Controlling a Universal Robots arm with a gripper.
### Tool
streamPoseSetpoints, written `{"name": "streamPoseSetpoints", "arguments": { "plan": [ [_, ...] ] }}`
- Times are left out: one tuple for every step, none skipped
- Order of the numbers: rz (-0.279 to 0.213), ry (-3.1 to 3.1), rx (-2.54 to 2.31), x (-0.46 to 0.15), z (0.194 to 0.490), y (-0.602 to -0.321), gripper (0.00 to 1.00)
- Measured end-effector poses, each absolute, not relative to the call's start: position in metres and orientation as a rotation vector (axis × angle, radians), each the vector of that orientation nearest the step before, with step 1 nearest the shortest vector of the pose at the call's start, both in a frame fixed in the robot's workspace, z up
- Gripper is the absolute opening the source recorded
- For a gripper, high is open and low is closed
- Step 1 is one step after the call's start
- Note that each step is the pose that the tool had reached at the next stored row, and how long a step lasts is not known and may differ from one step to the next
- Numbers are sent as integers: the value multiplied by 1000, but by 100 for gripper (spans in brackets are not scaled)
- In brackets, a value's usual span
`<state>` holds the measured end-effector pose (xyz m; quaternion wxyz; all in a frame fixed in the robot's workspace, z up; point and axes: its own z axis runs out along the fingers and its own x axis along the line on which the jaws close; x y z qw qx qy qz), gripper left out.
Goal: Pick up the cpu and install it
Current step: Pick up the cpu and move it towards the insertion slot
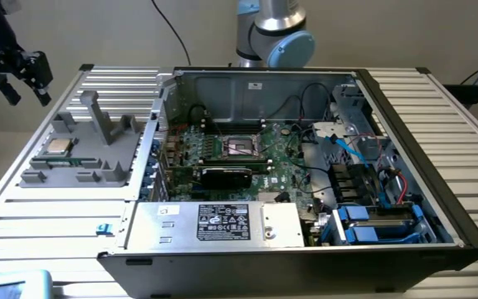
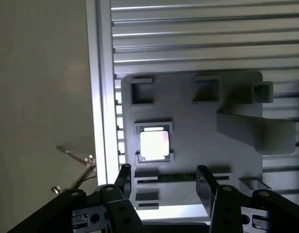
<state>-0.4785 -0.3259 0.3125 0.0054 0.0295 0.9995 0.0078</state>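
I have the end effector (image 1: 25, 87) hanging released over the far corner of the slatted surface (image 1: 438, 112) on the exterior view's left, up in the air and well apart from everything below it. In the wrist view its two black fingers (image 2: 205, 182) stand wide apart with nothing between them.

The cpu (image 1: 59, 147) lies flat in a pocket of the grey holder (image 1: 106, 156), which sits on the surface just beside the open case (image 1: 256, 93), on the exterior view's left of it. It has not yet been picked up. From the wrist camera I see the cpu (image 2: 154, 144) from above, its metal top glaring white, framed by small raised lips of the holder (image 2: 198, 141); the end effector (image 2: 164, 184) is near it but touches neither the cpu nor the holder. Slats of the surface (image 2: 188, 29) run beyond the holder.

Inside the case, the socket (image 1: 241, 146) sits on the green board as a dark square with a metal border; nothing lies in it. A power supply (image 1: 214, 224) fills the near corner of the case. The arm (image 1: 272, 31) rises behind the case.
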Motion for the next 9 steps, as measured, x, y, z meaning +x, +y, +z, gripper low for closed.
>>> {"name": "streamPoseSetpoints", "arguments": {
  "plan": [
    [26,3129,92,-479,311,-327,66],
    [28,3129,92,-479,309,-327,66],
    [29,3129,92,-479,307,-328,66],
    [30,3130,92,-479,305,-329,66],
    [30,3130,91,-479,304,-330,66],
    [30,3130,90,-479,302,-330,66],
    [30,3131,88,-479,300,-330,66],
    [30,3131,87,-479,298,-330,66],
    [30,3131,85,-479,296,-330,66]
  ]
}}
